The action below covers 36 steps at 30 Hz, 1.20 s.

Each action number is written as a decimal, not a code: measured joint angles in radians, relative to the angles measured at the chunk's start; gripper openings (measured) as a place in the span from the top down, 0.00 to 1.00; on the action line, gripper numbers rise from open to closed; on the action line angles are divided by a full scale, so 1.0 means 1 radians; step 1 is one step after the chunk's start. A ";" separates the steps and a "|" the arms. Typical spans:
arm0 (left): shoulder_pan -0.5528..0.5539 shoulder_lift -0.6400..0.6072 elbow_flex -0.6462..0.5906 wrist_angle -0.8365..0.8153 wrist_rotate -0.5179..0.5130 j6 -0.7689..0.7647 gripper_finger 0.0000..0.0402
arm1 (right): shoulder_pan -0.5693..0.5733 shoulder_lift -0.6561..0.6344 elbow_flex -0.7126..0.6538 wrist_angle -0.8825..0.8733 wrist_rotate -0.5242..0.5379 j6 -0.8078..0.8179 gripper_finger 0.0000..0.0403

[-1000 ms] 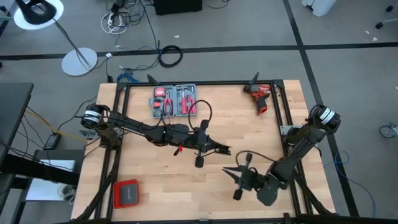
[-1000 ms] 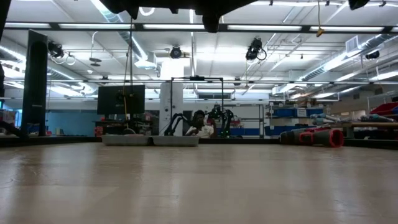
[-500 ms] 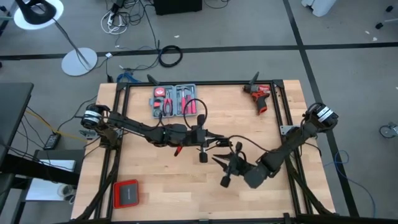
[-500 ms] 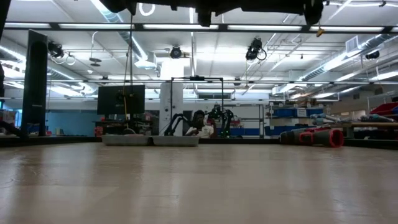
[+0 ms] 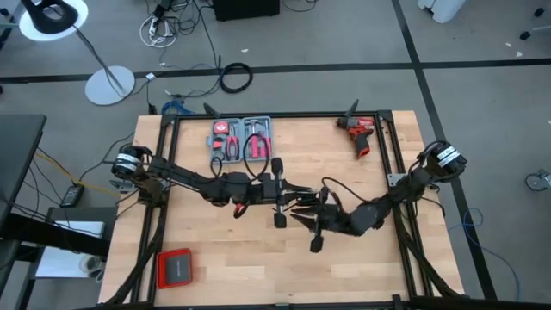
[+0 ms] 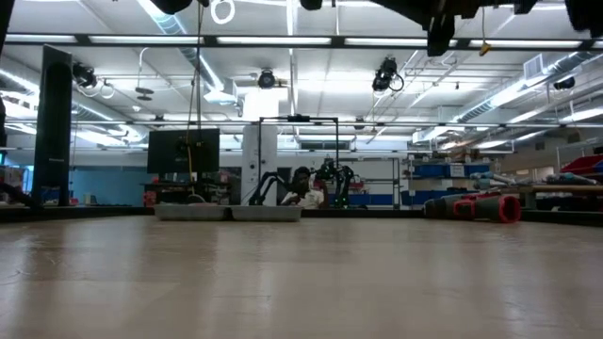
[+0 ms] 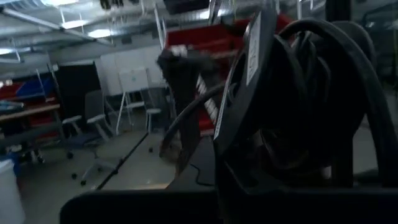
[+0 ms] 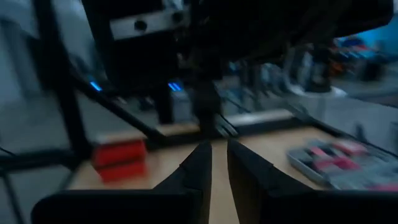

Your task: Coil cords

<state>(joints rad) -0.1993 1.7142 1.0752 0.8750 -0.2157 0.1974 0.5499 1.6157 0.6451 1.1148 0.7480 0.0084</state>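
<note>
- The right gripper (image 5: pixel 301 218) shows its fingers (image 8: pixel 202 168) slightly apart in its wrist view, meeting the left gripper (image 5: pixel 297 196) mid-table; the left's are together.
- The cord (image 5: pixel 258 146) loops up over the left arm; its full run is hard to trace.
- The black block (image 5: pixel 280 220) at the left gripper is part of the gripper itself, long axis near-to-far.

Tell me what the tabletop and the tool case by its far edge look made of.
Tabletop: pale wood, apparently matte; plank seams and grain show. Tool case: likely grey moulded plastic, with shaped recesses holding red-and-pink-handled tools; its finish cannot be told from here.
</note>
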 joint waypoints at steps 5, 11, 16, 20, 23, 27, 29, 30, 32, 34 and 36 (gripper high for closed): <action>-0.003 0.000 0.000 0.047 0.003 0.000 1.00 | -0.051 0.003 -0.049 0.084 -0.117 0.009 0.87; -0.002 0.000 0.000 0.110 -0.054 0.000 1.00 | -0.105 0.026 -0.012 0.137 -0.245 -0.088 0.87; -0.002 0.000 0.003 0.143 -0.113 0.008 1.00 | -0.147 0.026 0.011 0.191 -0.311 -0.148 0.87; -0.001 0.000 0.005 0.160 -0.145 0.009 1.00 | -0.187 0.026 0.011 0.204 -0.389 -0.103 0.87; -0.001 0.000 0.013 0.158 -0.154 0.012 1.00 | -0.206 0.026 0.011 0.233 -0.440 -0.084 0.88; -0.001 0.000 0.035 0.157 -0.212 0.067 1.00 | -0.219 0.027 0.012 0.246 -0.465 -0.065 0.88; -0.004 0.000 0.046 0.154 -0.242 0.091 1.00 | -0.219 0.027 0.028 0.246 -0.465 -0.081 0.88; -0.004 0.000 0.050 0.153 -0.249 0.104 1.00 | -0.219 0.027 0.036 0.246 -0.464 -0.096 0.88; -0.004 0.000 0.059 0.152 -0.266 0.112 1.00 | -0.219 0.027 0.058 0.236 -0.464 -0.131 0.88; -0.004 0.000 0.062 0.156 -0.297 0.114 1.00 | -0.218 0.027 0.071 0.228 -0.435 -0.159 0.88; -0.004 0.000 0.062 0.159 -0.316 0.116 1.00 | -0.219 0.027 0.080 0.215 -0.418 -0.167 0.88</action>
<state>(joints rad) -0.2031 1.7145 1.1370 1.0344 -0.5314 0.3133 0.3309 1.6424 0.7250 1.3296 0.3303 -0.1585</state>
